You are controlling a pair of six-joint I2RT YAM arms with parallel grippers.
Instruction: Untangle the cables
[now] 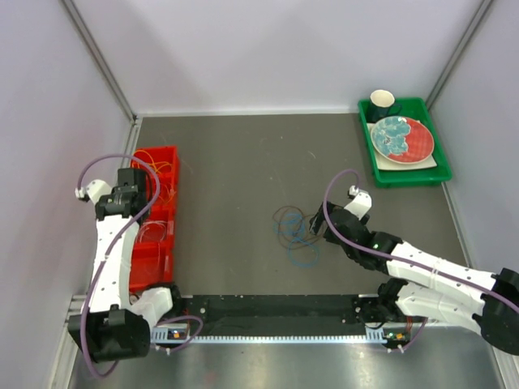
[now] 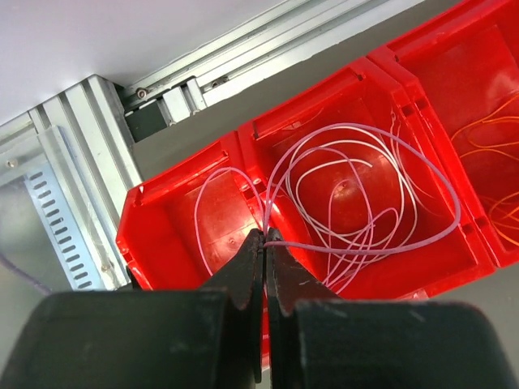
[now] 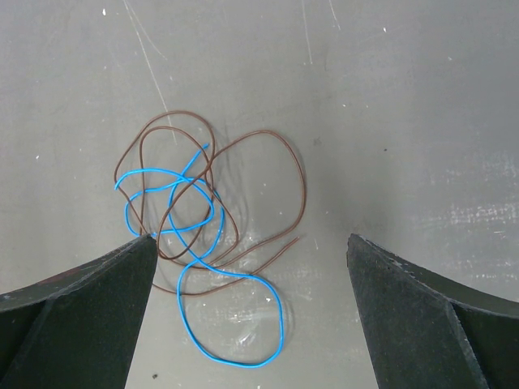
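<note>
**Binning the pink-purple cable, then on to the blue-and-brown tangle**

Mid-sort, by the look of it. Over the red bins (image 2: 154, 219) at the left side of the worktop (image 3: 405, 121), pinching a strand of the pink-purple cable (image 2: 349, 252) with the left gripper (image 2: 265, 237), fingertips pressed together on it. Has most of that cable coiled in the middle compartment, with one loop spilling over the divider into the compartment beside it. On the other side, in a compartment of its own, the orange cable (image 2: 491, 126).

Out on the bare worktop, hovering the right gripper (image 3: 251, 239) with fingers spread wide and nothing between them, just above the blue cable (image 3: 280, 324) and the dark brown cable (image 3: 302, 174), threaded through each other and touching.

Probably time to let go on the left, though better first to shift over the middle compartment and drag the stray loop back across the divider. After that, calls for picking one strand of the tangle near a free end, away from the crossings, and drawing it out slowly. Likely wants the left gripper pinning the other cable down. Risks lifting both at once if closing on the middle of the knot.
</note>
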